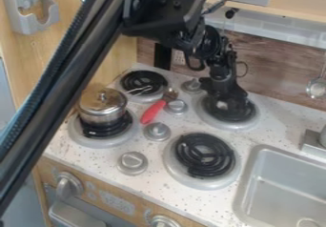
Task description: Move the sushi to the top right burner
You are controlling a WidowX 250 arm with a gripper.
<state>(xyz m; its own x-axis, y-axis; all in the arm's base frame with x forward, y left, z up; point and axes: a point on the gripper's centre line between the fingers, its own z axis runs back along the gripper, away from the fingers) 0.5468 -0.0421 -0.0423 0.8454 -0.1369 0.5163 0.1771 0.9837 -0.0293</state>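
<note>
The arm (60, 78) slants across the left side; the sink (249, 173) is at the near right. Low over the far right burner (239, 125), the goal, hangs the gripper (224, 105). The pot (102, 108) sits on the near left burner (127, 138). How open the gripper is, whether it holds the sushi, and where the sushi lies, I cannot tell. Carrying looks nearly done (a guess, mind), leaving perhaps release and retreat.

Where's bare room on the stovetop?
Front right burner is bare, as is the counter between back right burner and sink. Crowded: back right burner under the gripper; pot on front left burner; red-handled tool among knobs.
</note>
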